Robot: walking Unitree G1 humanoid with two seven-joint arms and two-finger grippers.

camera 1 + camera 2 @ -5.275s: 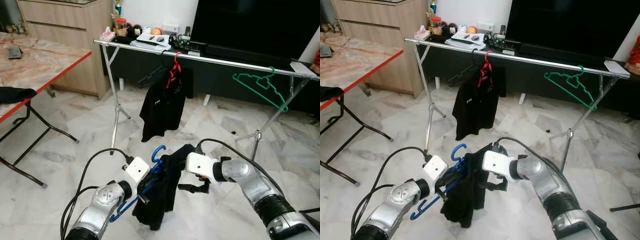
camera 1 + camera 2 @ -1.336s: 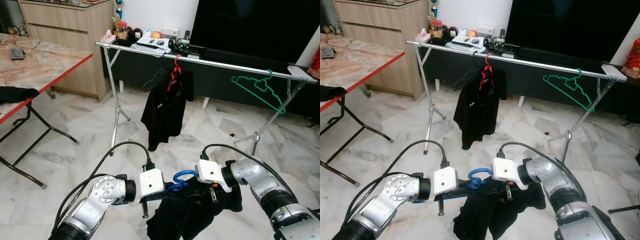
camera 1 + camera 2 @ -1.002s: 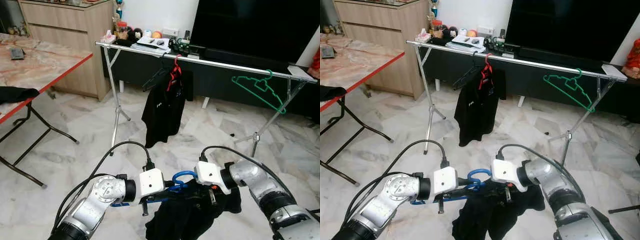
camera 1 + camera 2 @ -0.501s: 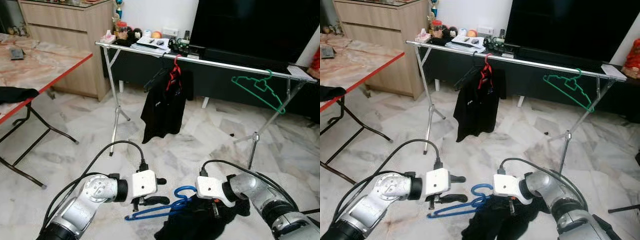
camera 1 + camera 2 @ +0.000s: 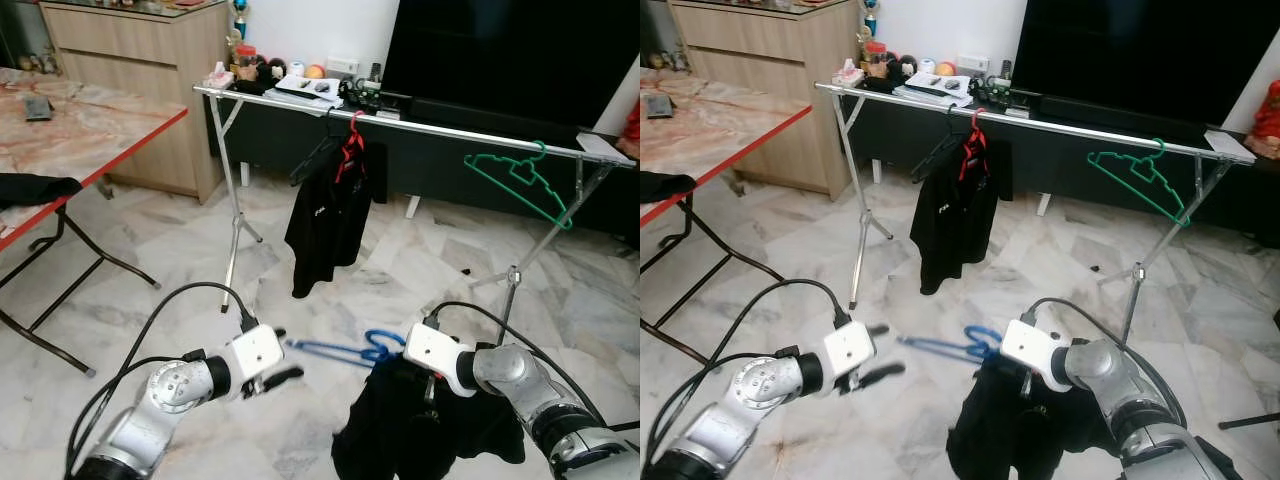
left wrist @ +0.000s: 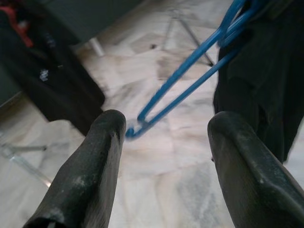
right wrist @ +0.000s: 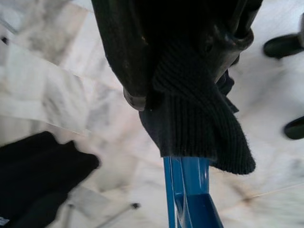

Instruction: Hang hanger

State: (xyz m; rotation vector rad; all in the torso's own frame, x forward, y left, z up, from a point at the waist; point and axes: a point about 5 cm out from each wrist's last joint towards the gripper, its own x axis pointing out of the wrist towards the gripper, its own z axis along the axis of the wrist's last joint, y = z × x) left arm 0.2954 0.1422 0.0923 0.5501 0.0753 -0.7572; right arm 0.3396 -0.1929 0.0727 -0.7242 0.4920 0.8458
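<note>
Held by the right gripper, blue hanger (image 5: 340,350) (near level) points left.

blue hanger (image 5: 340,349): smooth glossy plastic. black garment (image 7: 199,118): matt ribbed knit cloth. rack rail (image 5: 440,129): shiny metal. floor (image 5: 150,240): polished marble. cabinet (image 5: 130,60): matt wood.

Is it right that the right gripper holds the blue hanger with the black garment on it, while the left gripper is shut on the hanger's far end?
Not quite. The right gripper does hold the blue hanger with the black garment, but the left gripper is open: the left wrist view shows its fingers spread, with the hanger's end loose between them.
</note>
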